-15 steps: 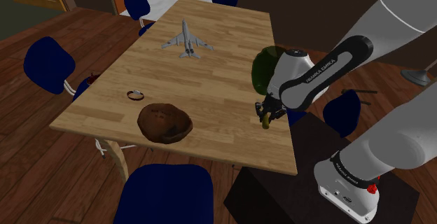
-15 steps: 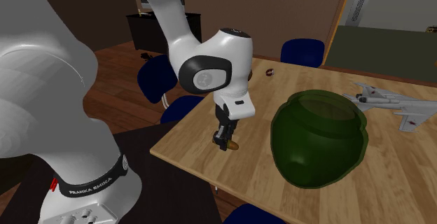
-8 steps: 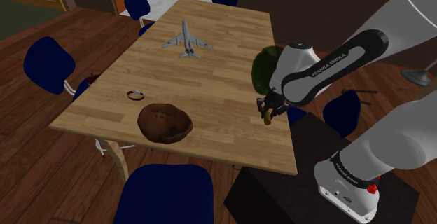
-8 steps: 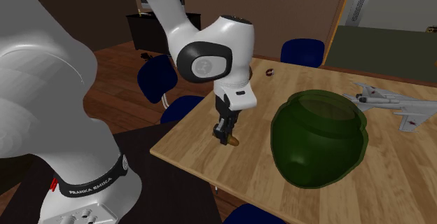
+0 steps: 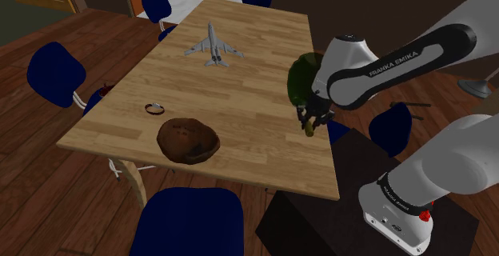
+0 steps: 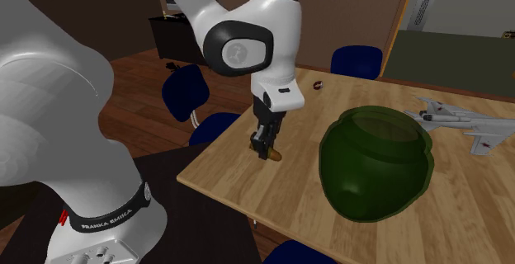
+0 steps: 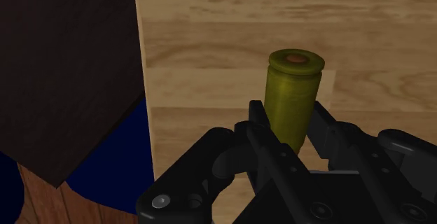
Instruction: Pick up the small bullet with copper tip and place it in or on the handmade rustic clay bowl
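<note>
Fingers (image 7: 258,123) clasp the bullet (image 7: 293,89) just off the surface (image 7: 231,47): carrying step. Next, swing across to the bowl (image 5: 188,140), well apart, then open.

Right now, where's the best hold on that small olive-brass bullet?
The straight cylindrical casing, pinched across its round sides from above. The black pincer clasps the small olive-brass bullet that way now, over the wooden table; the parallel walls give steady contact.
</note>
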Action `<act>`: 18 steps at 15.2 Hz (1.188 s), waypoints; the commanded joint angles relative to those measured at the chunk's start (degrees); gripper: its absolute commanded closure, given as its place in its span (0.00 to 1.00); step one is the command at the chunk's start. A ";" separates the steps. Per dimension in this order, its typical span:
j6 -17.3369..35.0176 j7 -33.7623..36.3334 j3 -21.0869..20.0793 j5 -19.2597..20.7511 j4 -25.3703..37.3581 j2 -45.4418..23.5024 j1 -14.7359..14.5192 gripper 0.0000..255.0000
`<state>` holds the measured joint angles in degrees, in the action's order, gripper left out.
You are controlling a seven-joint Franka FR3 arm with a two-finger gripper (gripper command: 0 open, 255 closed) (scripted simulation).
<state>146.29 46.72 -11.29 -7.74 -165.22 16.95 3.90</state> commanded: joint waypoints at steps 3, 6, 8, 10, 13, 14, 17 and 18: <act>-5.05 -0.25 0.45 -0.08 0.89 4.13 -0.12 1.00; -8.45 -0.29 0.71 -0.07 1.65 6.78 -0.22 1.00; -10.67 -0.30 0.88 -0.03 2.23 8.42 -0.26 1.00; -12.86 -0.31 1.05 0.03 2.88 9.96 -0.28 1.00; -16.06 -0.30 1.31 0.15 3.98 12.07 -0.30 1.00; -17.11 -0.29 1.39 0.20 4.37 12.72 -0.31 1.00; -20.19 -0.27 1.64 0.35 5.65 14.53 -0.30 1.00; -21.19 -0.26 1.73 0.41 6.10 15.09 -0.29 1.00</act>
<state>126.08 46.48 -9.65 -7.42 -159.64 31.62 3.57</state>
